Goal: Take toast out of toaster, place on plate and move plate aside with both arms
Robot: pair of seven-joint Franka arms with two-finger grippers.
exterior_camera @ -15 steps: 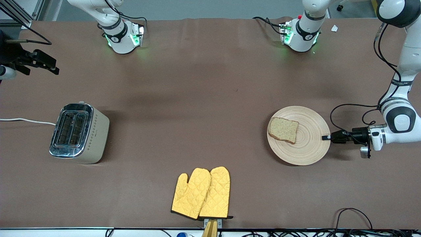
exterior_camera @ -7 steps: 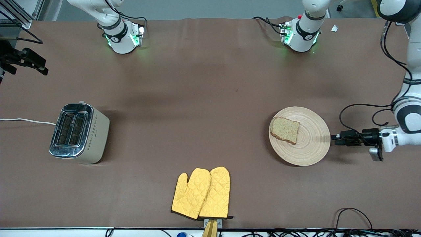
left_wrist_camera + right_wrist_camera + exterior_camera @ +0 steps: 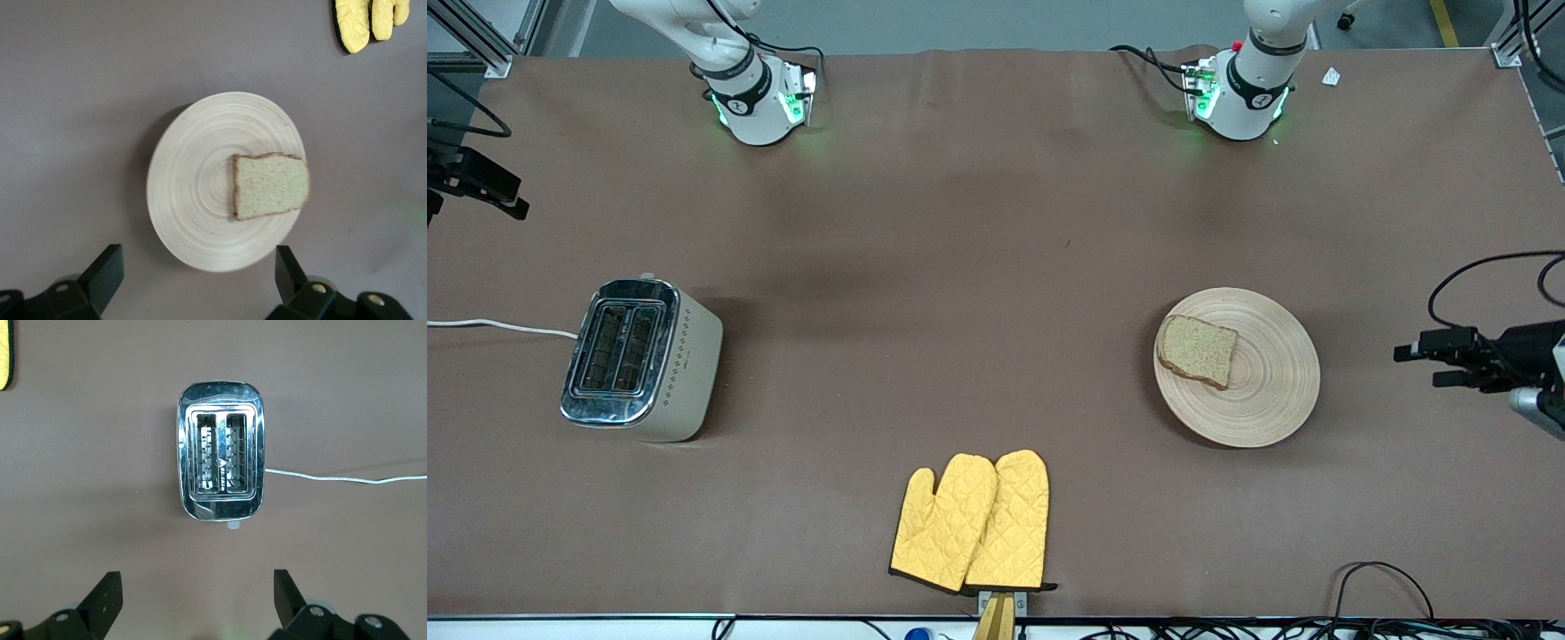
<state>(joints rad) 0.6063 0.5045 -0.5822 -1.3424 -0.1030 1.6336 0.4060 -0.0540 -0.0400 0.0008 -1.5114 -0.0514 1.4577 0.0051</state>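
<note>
Left gripper point(image 3: 1414, 364) and right gripper point(image 3: 511, 196) (both up) hang with fingers spread.

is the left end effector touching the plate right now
Apart. In the front view bare table shows between the left end effector and the plate; its open fingers in the left wrist view sit clear of the rim.
</note>
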